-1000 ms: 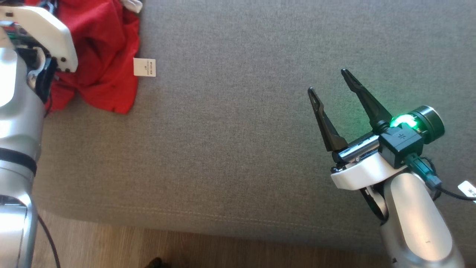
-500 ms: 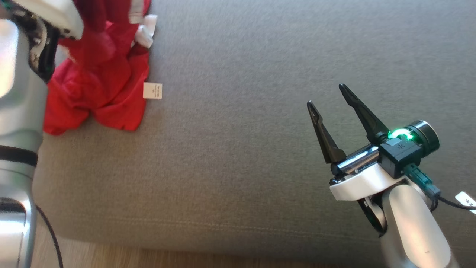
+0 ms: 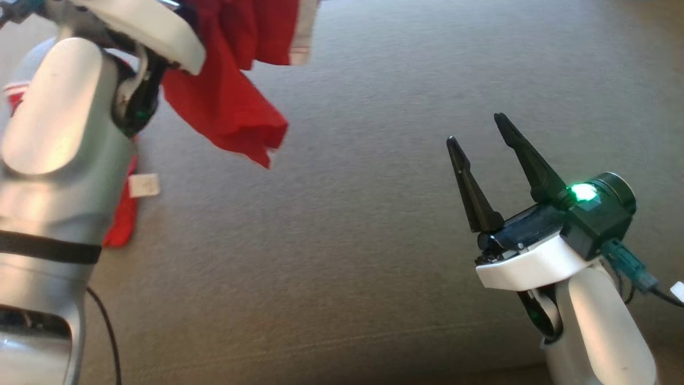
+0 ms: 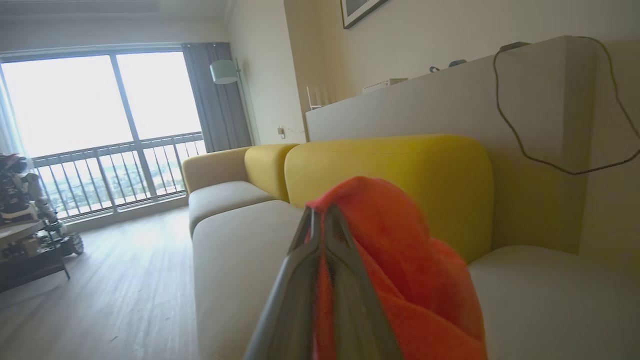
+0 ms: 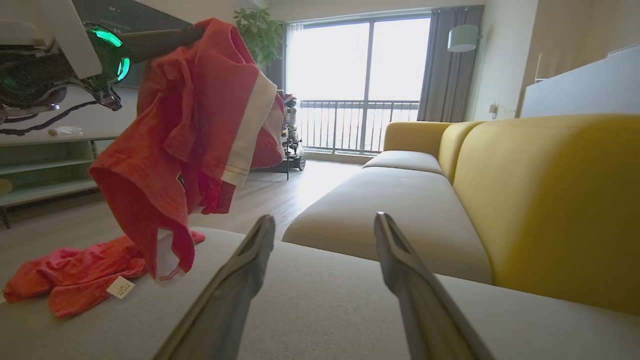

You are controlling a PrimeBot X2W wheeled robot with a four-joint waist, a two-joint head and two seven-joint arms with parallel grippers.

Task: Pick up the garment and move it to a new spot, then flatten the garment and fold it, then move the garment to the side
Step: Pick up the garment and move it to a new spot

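The left gripper (image 4: 322, 212) is clamped on a fold of a red garment (image 3: 230, 101), its two dark fingers pressed together with cloth bunched between and over them. The garment hangs in the air from that grip above the sofa seat, draping in loose creased folds with a broad white band along one edge. More of the red cloth lies in a crumpled heap (image 5: 75, 270) on the cushion below, beside the left arm, with a small white tag (image 3: 143, 185) on the seat next to it.

The right gripper (image 3: 475, 128) hovers over the seat well apart from the garment, its fingers spread wide and holding nothing. In the right wrist view the hanging cloth sits to the left of those fingers, between them and the left arm.

The sofa's seat cushion (image 3: 374, 240) is a grey, finely woven fabric, and its rounded backrest (image 5: 550, 200) is yellow. A pale partition wall behind the backrest carries a dark looping cable (image 4: 550, 165). Beyond the sofa lies light wooden flooring (image 4: 125, 290), and bright floor-to-ceiling windows (image 5: 350, 75) with a balcony railing are flanked by grey curtains. A floor lamp (image 4: 223, 71) stands near the curtain and a leafy plant (image 5: 257, 32) by the window.
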